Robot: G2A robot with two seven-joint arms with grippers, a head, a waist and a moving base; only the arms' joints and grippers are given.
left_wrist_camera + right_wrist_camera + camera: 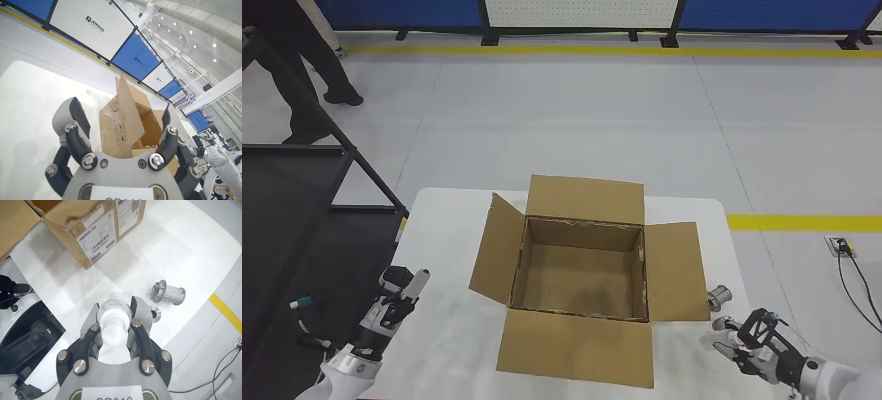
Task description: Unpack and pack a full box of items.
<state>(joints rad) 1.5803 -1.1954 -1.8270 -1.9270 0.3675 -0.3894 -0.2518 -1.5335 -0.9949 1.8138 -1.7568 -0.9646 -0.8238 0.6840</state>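
Observation:
An open cardboard box (580, 280) stands in the middle of the white table (442, 320), all four flaps spread and its inside bare. My left gripper (121, 108) hangs open at the table's front left (407, 283), pointing at the box (121, 130) with nothing between its fingers. At the front right my right gripper (115, 306) is shut on a clear bulb with a white neck (113, 315), low over the table (724, 336). Just past it, a grey cylindrical part (168, 292) lies on its side (718, 296), beside the box's right flap.
A small finned metal disc (155, 313) lies right next to my right gripper's finger. A labelled box corner (94, 237) is close in front of that gripper. A dark frame (302, 230) stands left of the table. A cable and socket (840, 246) lie on the floor at right.

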